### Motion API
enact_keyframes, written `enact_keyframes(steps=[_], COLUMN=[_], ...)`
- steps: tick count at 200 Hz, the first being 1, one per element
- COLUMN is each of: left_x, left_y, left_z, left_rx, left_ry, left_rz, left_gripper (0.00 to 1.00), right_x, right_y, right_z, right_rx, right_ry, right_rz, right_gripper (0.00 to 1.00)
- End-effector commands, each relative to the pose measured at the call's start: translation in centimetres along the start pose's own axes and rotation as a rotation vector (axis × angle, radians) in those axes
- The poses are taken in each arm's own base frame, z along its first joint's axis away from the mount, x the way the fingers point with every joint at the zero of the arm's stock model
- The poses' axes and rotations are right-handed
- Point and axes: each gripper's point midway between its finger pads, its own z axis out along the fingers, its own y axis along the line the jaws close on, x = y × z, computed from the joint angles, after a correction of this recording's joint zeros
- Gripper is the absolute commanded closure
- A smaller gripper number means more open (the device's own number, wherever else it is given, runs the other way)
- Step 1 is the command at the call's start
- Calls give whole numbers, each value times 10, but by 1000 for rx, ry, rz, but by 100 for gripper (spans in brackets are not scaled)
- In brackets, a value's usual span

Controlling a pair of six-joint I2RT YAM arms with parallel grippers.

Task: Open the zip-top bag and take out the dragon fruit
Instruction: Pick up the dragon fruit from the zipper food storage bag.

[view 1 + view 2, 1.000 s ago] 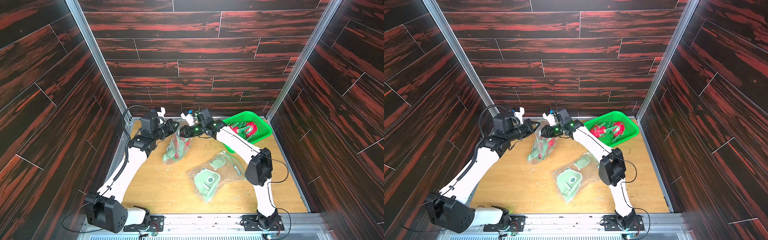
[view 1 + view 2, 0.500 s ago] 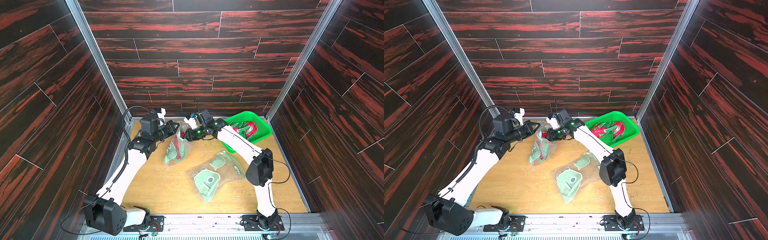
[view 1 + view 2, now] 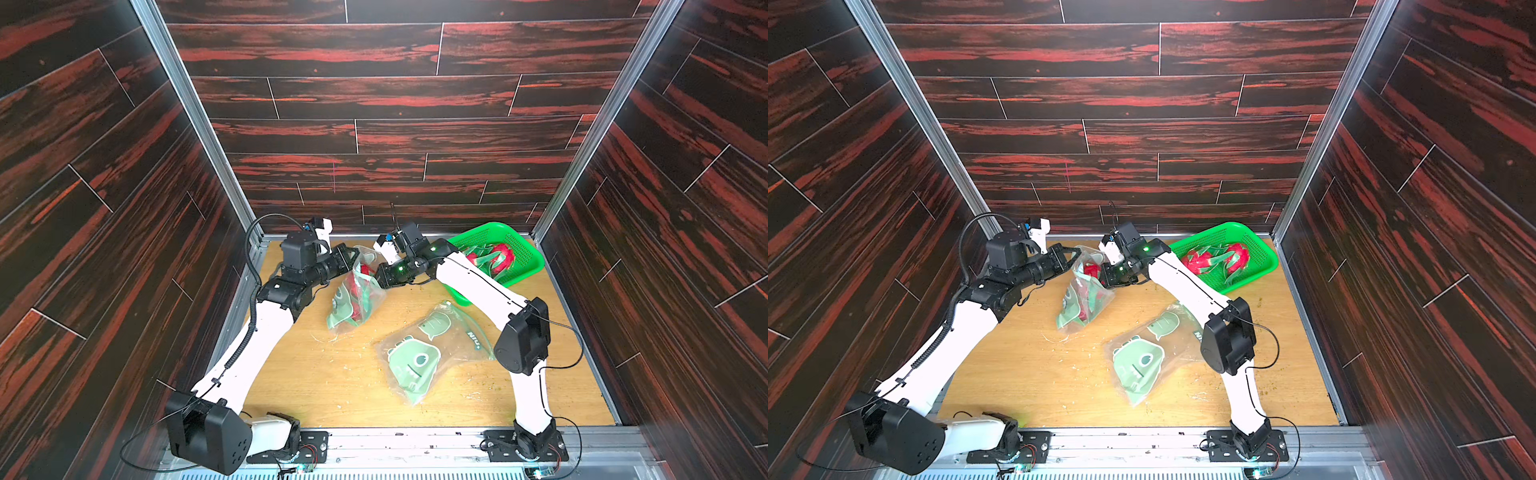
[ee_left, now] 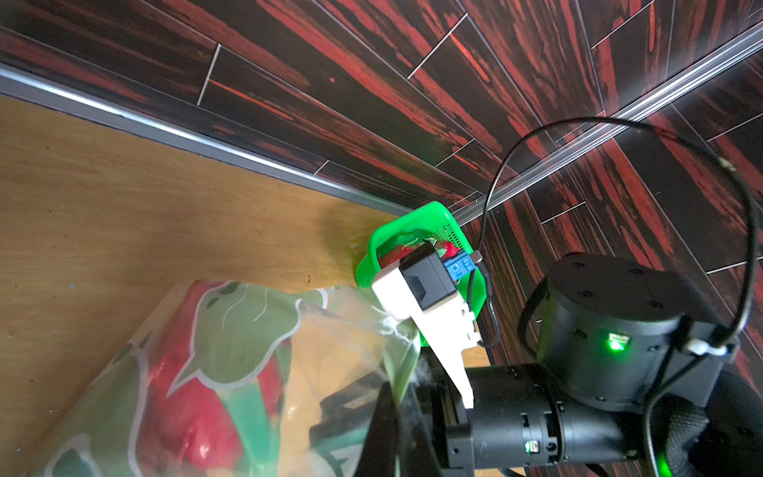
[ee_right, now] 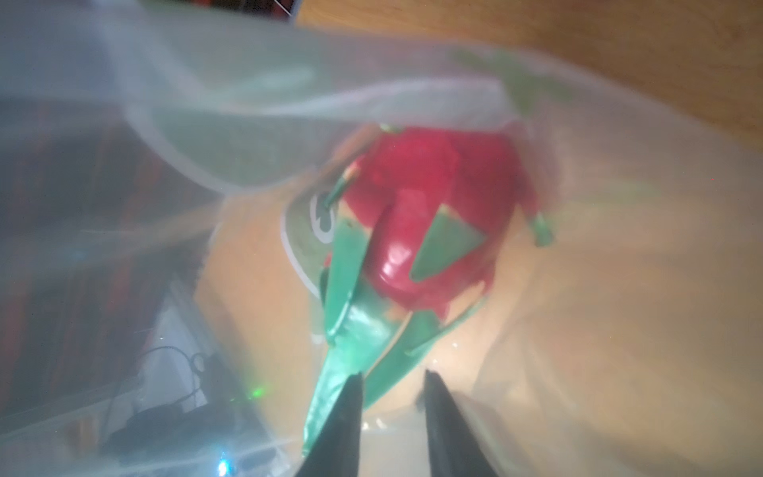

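In both top views, your left gripper (image 3: 353, 254) pinches the mouth of the zip-top bag (image 3: 357, 297) at far centre, and other fruits already lie in the green basket (image 3: 492, 226) on the far right. In the left wrist view, one dragon fruit (image 4: 186, 413) sits bagged. In the right wrist view, your right gripper (image 5: 392, 378) is inside the bag with its jaws parted, not yet gripping the fruit.

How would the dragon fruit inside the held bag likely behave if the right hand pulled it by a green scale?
The dragon fruit has thin, curling scales, so one would probably bend rather than stay stiff. Its glossy red skin looks slippery. The bag, hanging creased from the left hand, may drag along.
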Motion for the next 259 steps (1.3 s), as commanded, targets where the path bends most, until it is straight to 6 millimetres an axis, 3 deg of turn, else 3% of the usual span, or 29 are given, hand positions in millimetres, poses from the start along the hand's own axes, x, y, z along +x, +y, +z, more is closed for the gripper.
enact_keyframes(steps=[1, 42, 102, 216, 259], left_x=[-12, -10, -11, -9, -7], left_y=[-18, -16, -16, -18, -15], left_z=[-8, -6, -5, 1, 0], left_rx=[70, 74, 75, 96, 79], left_ry=[-56, -58, -59, -48, -46], left_rz=[31, 24, 26, 16, 21], left_gripper=[100, 100, 100, 100, 100], right_x=[5, 4, 6, 7, 12], right_y=[7, 50, 59, 29, 10], right_z=[-18, -14, -2, 32, 17], right_rx=[4, -255, -300, -153, -13], right_ry=[0, 21, 44, 96, 99], right_rz=[-5, 21, 31, 43, 8], right_gripper=[71, 72, 72, 70, 68])
